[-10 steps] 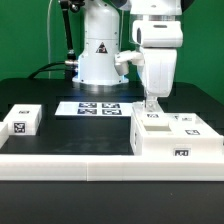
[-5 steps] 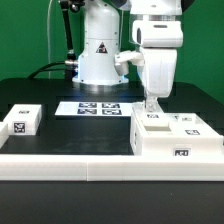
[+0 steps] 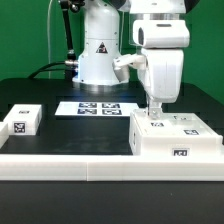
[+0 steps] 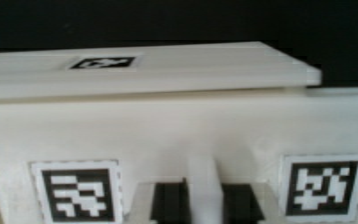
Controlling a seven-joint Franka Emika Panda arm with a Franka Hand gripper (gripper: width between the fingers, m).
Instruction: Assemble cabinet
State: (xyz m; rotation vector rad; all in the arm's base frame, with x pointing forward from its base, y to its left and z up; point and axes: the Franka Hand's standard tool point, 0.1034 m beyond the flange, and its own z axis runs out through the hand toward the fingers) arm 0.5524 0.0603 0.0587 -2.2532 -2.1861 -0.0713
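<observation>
The cabinet [image 3: 176,138] is a big white tagged box at the exterior view's right, against the front rail. My gripper [image 3: 155,113] points straight down at the far left part of its top. In the wrist view the cabinet [image 4: 176,120] fills the frame, with one tag on a raised slab and a tag on either side of my gripper [image 4: 208,203]. The two dark fingers [image 4: 171,203] stand close together with a narrow white strip of the cabinet between them. A smaller white tagged block [image 3: 22,120] lies at the exterior view's left.
The marker board [image 3: 98,107] lies flat in front of the robot base [image 3: 98,62]. A long white rail [image 3: 80,162] runs along the table's front edge. Dark table surface lies between the small block and the cabinet.
My gripper has shifted slightly towards the exterior camera over the cabinet top. The small block and the marker board have not moved.
</observation>
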